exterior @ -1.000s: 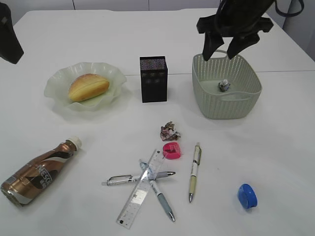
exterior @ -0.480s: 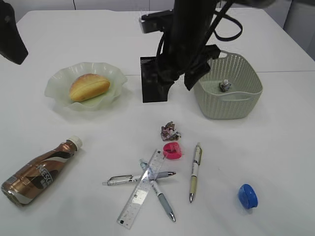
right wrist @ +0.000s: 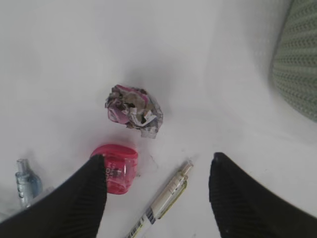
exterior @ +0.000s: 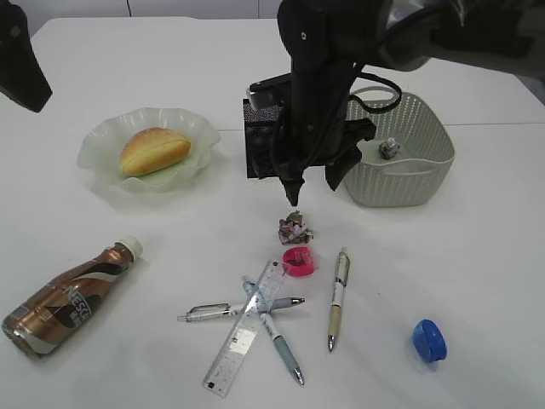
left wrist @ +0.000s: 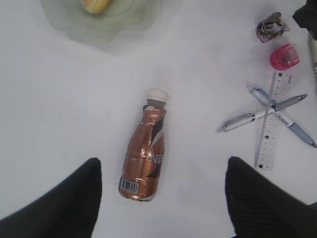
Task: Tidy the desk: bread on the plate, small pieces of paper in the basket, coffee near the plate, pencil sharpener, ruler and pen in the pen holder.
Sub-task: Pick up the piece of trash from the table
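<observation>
My right gripper [exterior: 313,192] [right wrist: 157,158] hangs open just above the desk, over a crumpled piece of paper [exterior: 295,227] [right wrist: 132,110] and the pink pencil sharpener [exterior: 298,261] [right wrist: 116,168]. Another paper wad [exterior: 388,150] lies in the basket [exterior: 400,183]. The bread [exterior: 153,151] rests on the plate [exterior: 197,128]. My left gripper [left wrist: 163,161] is open, high over the coffee [exterior: 64,298] [left wrist: 146,148], which lies on its side. The ruler [exterior: 243,328] crosses two pens [exterior: 272,328]; a third pen [exterior: 337,298] lies apart. My right arm partly hides the pen holder [exterior: 260,145].
A blue pencil sharpener [exterior: 428,339] sits near the front right of the desk. The pen holder stands between the plate and the basket, close behind my right arm. The left arm [exterior: 21,64] shows at the top left corner.
My right arm has swung from above the basket to the left and down, over the paper wad on the desk. The left arm has barely moved.
</observation>
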Controlling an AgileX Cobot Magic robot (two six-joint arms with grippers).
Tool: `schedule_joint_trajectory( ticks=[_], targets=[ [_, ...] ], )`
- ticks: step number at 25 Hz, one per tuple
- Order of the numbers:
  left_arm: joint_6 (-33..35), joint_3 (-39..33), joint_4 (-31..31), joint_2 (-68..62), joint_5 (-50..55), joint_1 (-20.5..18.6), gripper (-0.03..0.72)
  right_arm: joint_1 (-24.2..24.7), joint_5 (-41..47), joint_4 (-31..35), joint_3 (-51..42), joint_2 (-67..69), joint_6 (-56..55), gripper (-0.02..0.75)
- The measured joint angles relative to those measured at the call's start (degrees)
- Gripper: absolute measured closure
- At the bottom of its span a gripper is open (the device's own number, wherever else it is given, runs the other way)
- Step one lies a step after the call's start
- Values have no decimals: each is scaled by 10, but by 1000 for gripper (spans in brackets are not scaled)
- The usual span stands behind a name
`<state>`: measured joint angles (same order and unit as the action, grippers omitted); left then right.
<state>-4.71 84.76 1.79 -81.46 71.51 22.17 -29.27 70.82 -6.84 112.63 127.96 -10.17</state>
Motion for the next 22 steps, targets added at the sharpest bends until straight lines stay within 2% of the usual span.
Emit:
schedule_joint_trajectory(
  ticks=[5, 10, 22],
  targets=[
    [0, 0, 0, 0, 0, 0, 129, 0, -3, -12, 0, 16, -1, 230],
    [0, 0, 0, 0, 0, 0, 128, 0, -7, 8, 0, 31, -2, 230],
    [0, 0, 0, 0, 0, 0, 129, 0, -78, 12, 0, 38, -7, 230]
  ],
)
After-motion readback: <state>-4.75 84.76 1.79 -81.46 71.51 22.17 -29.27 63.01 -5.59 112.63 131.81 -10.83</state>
